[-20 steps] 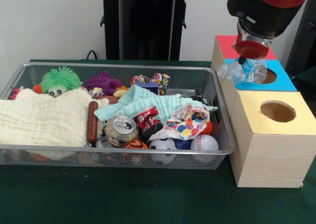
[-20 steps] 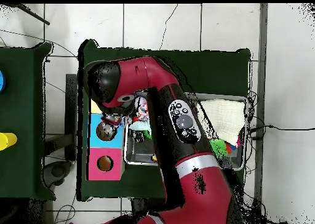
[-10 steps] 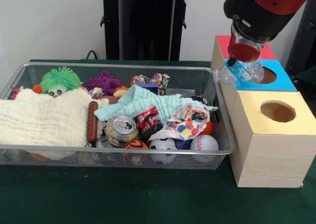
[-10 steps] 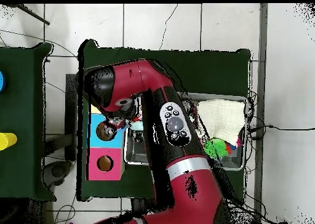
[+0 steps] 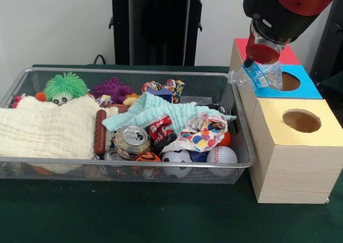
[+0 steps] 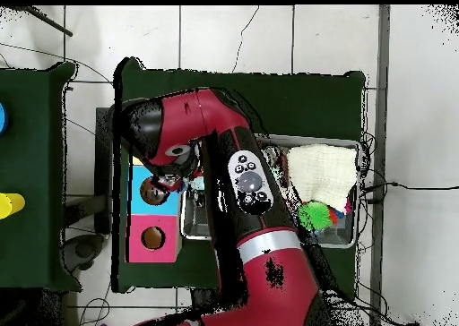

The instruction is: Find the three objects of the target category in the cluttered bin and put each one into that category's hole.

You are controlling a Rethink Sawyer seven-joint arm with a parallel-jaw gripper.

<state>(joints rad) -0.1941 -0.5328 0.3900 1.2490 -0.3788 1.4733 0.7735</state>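
Observation:
A crumpled clear plastic bottle (image 5: 260, 75) with a blue label hangs in the air over the left edge of the blue box (image 5: 311, 91), a little left of its round hole (image 5: 290, 82). My gripper (image 5: 251, 64) is shut on the bottle's top, under the red wrist disc. From overhead the arm hides the gripper, and the blue box (image 6: 141, 194) shows beside it. In the wire bin (image 5: 134, 161) lie a crushed silver can (image 5: 132, 139) and a crushed red can (image 5: 159, 127).
A red box (image 5: 244, 46) stands behind the blue one and a yellow box (image 5: 321, 111) with its own hole (image 5: 302, 120) in front. The bin also holds a cream cloth (image 5: 45, 127), a mint cloth (image 5: 161, 110), a green spiky toy (image 5: 65, 86), a baseball (image 5: 221, 155) and a hot dog (image 5: 100, 131).
The gripper with the bottle has shifted slightly left, away from the blue hole. The contents of the bin have not moved.

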